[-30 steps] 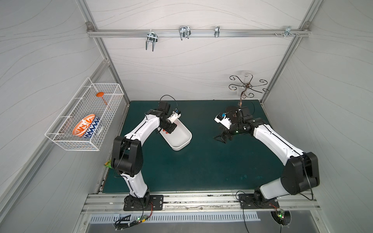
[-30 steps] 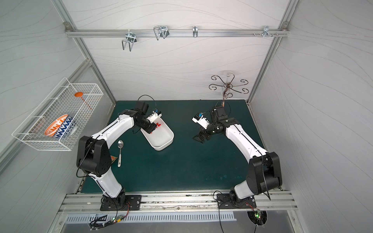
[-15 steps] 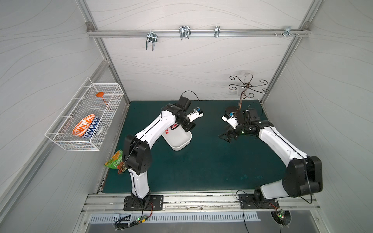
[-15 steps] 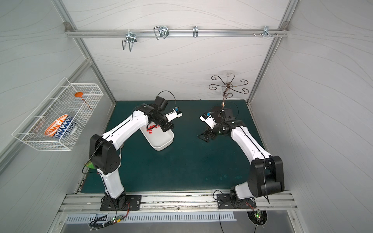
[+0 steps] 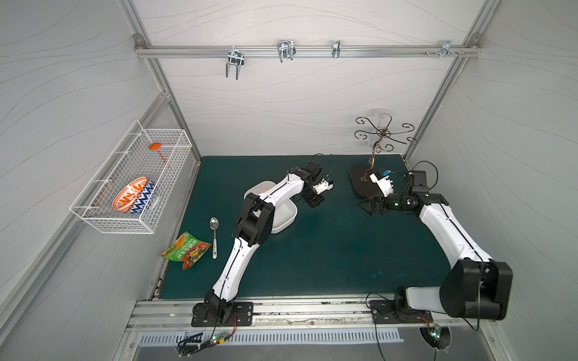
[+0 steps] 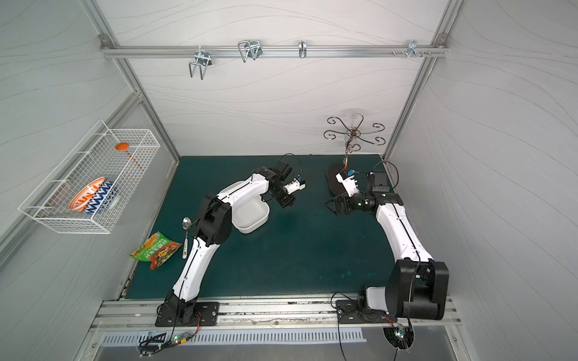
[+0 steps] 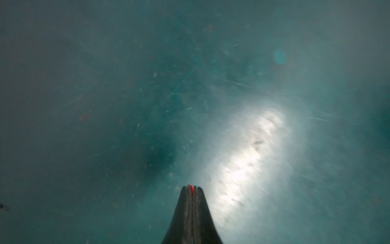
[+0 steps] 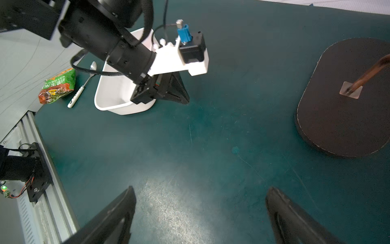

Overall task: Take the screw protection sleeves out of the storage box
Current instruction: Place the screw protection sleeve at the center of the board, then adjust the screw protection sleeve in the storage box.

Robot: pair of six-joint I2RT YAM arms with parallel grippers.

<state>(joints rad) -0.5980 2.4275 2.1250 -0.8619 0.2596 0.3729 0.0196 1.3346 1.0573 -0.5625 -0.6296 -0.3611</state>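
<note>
The left gripper [image 7: 191, 190] is pinching one tiny red plastic sleeve [image 7: 191, 187] outside the shallow white plastic tub [image 8: 111, 93]. The right gripper [image 8: 201, 190] is hanging wide, empty. Other sleeves are not showing.

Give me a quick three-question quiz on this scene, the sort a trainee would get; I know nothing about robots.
1. True or false: the left gripper is shut on a tiny red cap, out over the green mat rather than inside the white box.
2. What sits in the wire basket on the wall? A) a mug B) a patterned bowl C) a sponge
3. Fill the gap: the right gripper has its jaws ____, with nothing between them.
Key: 1 true; 2 B; 3 open.
</note>
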